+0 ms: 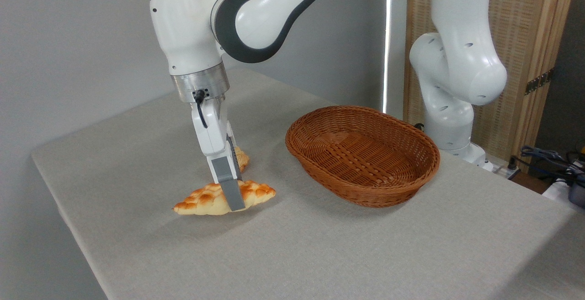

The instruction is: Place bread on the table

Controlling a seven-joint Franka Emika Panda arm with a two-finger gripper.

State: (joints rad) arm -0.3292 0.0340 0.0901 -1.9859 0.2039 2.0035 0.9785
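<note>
The bread (201, 200), a braided golden loaf with pointed ends, lies lengthwise on the grey-beige cloth of the table (320, 249), left of centre. My gripper (233, 198) comes down on its right half from above and is shut on it. The near grey finger (231, 195) crosses the front of the loaf; the far finger is hidden behind it. The loaf's underside looks to be resting on the cloth.
A small round pastry (241, 159) sits just behind the gripper. A brown oval wicker basket (363, 153), with nothing in it, stands to the right. The arm's white base (452, 85) rises at the back right, with cables (548, 158) off the table's right edge.
</note>
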